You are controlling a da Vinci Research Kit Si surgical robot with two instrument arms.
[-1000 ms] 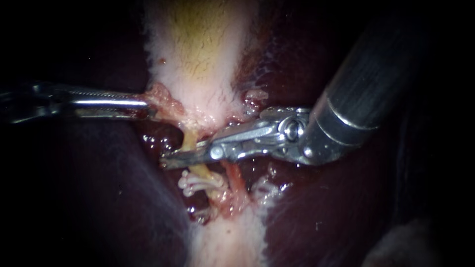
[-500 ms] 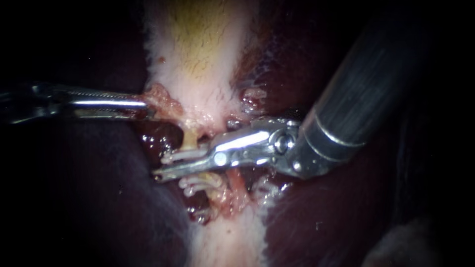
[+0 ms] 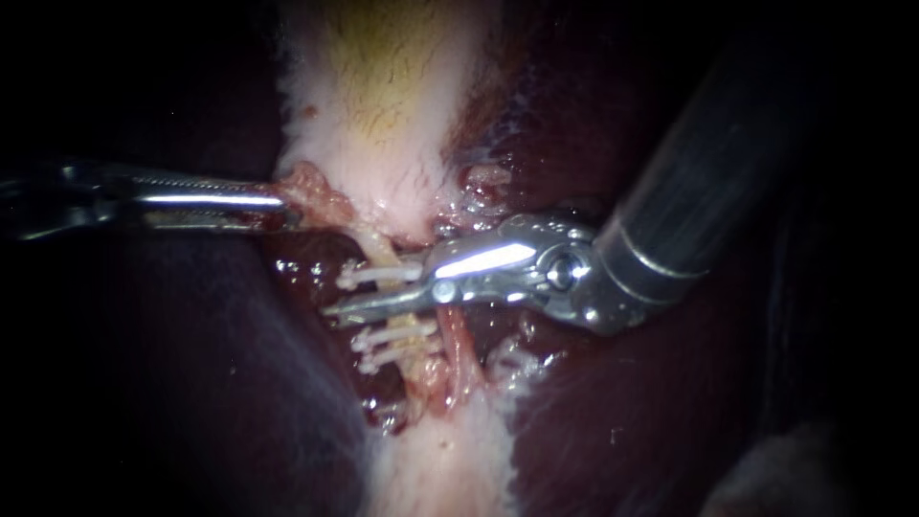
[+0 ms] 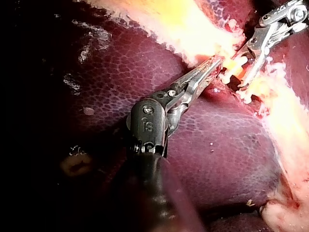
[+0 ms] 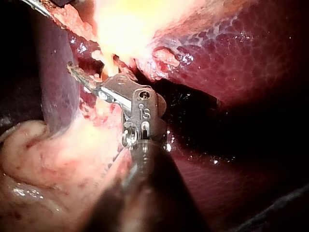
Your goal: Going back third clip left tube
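In the endoscope view the left instrument (image 3: pixel 282 203) comes in level from the left. Its end effector is narrow, the jaws clamped on the ragged red edge of the gallbladder (image 3: pixel 383 96). The right instrument (image 3: pixel 364 306) comes down from the upper right, and its tip lies across the front of the left tube (image 3: pixel 381 251). I cannot tell whether its end effector is wide or narrow. The left tube is pale yellow and runs down from the gallbladder's lower end. The top clip (image 3: pixel 378 276) sits across it just above the right instrument's tip. Two lower clips (image 3: pixel 392 336) lie close together just below that tip. The redder right tube (image 3: pixel 458 345) runs beside the left one. Dark liver (image 3: pixel 191 383) lies on both sides.

In the left wrist view the left instrument (image 4: pixel 212 65) reaches over the liver (image 4: pixel 145 58). The tips of its toothed jaws lie together in pale tissue at the edge of the gallbladder (image 4: pixel 183 24). The right instrument (image 4: pixel 253 67) is just beyond them, its tip pointing down among the tubes.

In the right wrist view the right instrument (image 5: pixel 84 79) points its thin tip just under the bright gallbladder (image 5: pixel 125 29), with the liver (image 5: pixel 241 58) beside it. The shaft of the left instrument (image 5: pixel 38 7) shows at the far corner. The clips cannot be made out here.
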